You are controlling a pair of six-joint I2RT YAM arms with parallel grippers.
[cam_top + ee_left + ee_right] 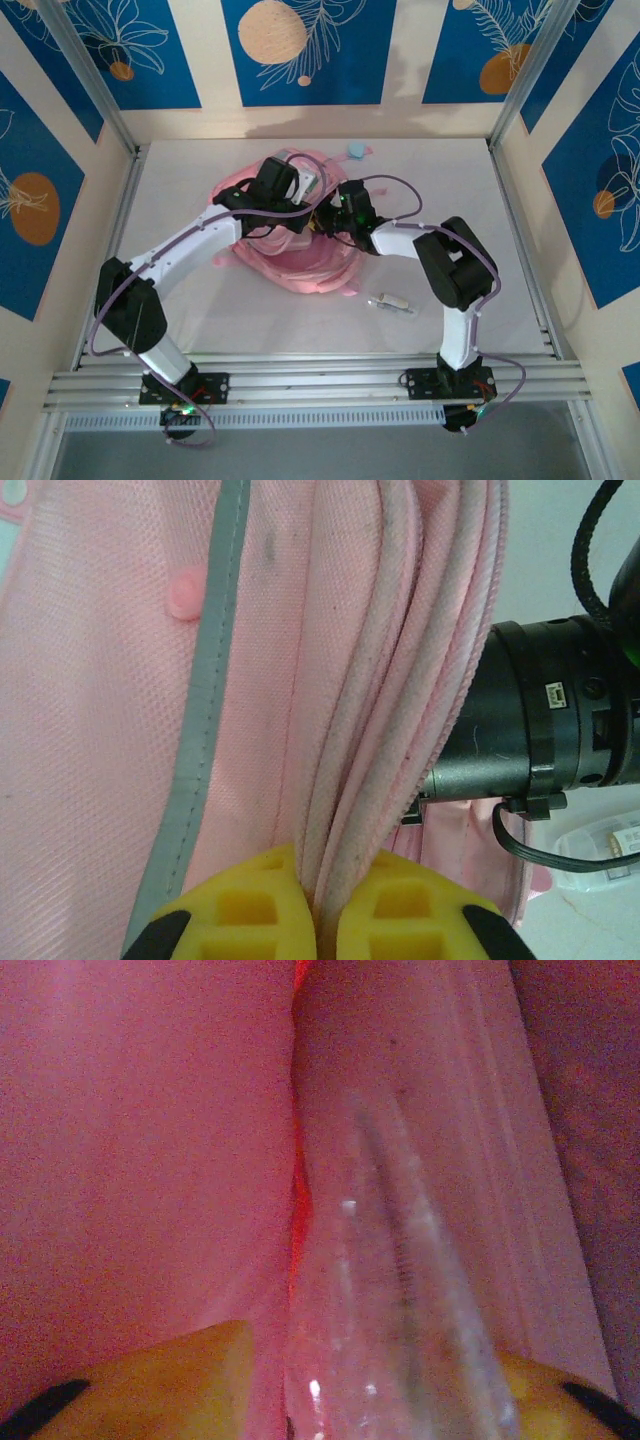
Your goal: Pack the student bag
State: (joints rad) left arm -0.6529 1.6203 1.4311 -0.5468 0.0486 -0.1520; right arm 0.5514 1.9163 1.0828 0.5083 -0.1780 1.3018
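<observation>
Left claw [322, 905]: clamped shut on the folded zip edge of the student bag [300, 265], which lies mid-tabletop [450, 170] between both arms. Hold that lip high and steady.

Right claw [370, 1365]: inside the pink pocket, fingers apart around a clear plastic item [400, 1280]. Cannot tell whether it is gripped or freed. Withdraw straight, so you don't snag the lining.

White table [480, 200]; small white item [392, 303] — pale blue piece [355, 151] beyond.
</observation>
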